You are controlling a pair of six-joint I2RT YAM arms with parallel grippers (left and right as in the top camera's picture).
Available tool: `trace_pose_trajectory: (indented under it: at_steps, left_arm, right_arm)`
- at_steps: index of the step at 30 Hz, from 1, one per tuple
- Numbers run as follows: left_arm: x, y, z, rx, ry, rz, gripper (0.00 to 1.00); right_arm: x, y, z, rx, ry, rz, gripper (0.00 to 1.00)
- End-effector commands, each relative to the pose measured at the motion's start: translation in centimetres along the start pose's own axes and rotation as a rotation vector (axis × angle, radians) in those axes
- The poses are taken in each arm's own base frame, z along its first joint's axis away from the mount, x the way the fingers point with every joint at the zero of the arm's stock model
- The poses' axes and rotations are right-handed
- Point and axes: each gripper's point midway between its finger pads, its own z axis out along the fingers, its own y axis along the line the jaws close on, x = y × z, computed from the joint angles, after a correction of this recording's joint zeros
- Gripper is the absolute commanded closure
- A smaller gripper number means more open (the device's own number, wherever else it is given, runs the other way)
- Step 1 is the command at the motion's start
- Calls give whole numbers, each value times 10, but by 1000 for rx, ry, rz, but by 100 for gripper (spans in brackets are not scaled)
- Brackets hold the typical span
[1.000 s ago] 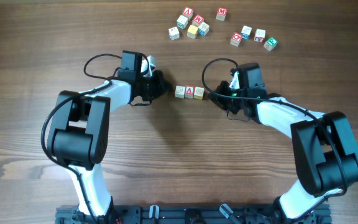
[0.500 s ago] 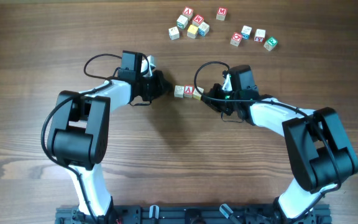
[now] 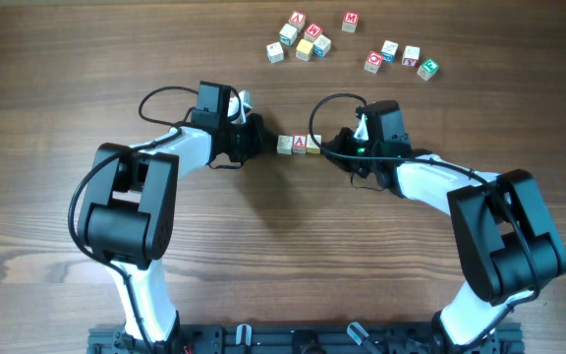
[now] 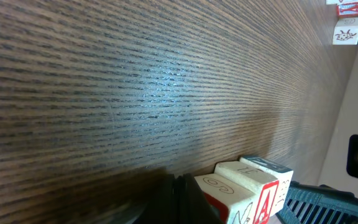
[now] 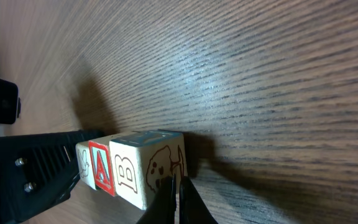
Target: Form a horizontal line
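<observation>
Mid-table, the block row (image 3: 299,145) is lying along 9-to-3. The left gripper (image 3: 260,141) is sitting at its 9 o'clock end and the right gripper (image 3: 328,147) at 3 o'clock. Both jaw pairs are looking pressed together, clamping nothing.

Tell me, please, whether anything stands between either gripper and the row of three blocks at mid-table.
Nothing visible does. The left gripper sits right at the left end of the row of blocks, the right gripper right at its right end. The loose blocks lie well away, toward the far edge.
</observation>
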Motion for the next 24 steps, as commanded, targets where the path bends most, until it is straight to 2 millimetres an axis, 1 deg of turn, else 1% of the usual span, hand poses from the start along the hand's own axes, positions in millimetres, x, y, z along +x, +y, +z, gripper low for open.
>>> trace_pose_trajectory:
  at_steps: [1, 5, 12, 15, 21, 24]
  left_arm:
    - [25, 31, 19, -86, 65, -51, 96]
    - [25, 31, 19, -86, 65, -52, 96]
    - [25, 31, 19, -87, 65, -52, 96]
    - [25, 31, 19, -87, 65, -52, 96]
    - [26, 31, 19, -87, 65, -52, 96]
    - [26, 31, 19, -87, 65, -52, 96]
  right_arm:
    - [2, 2, 5, -17, 10, -25, 94]
    - [1, 3, 5, -22, 9, -35, 94]
    - [9, -10, 5, 28, 41, 5, 95]
    - [9, -14, 4, 45, 41, 40, 95]
    - [4, -19, 2, 51, 30, 49, 95]
    - [3, -15, 1, 34, 37, 24, 95]
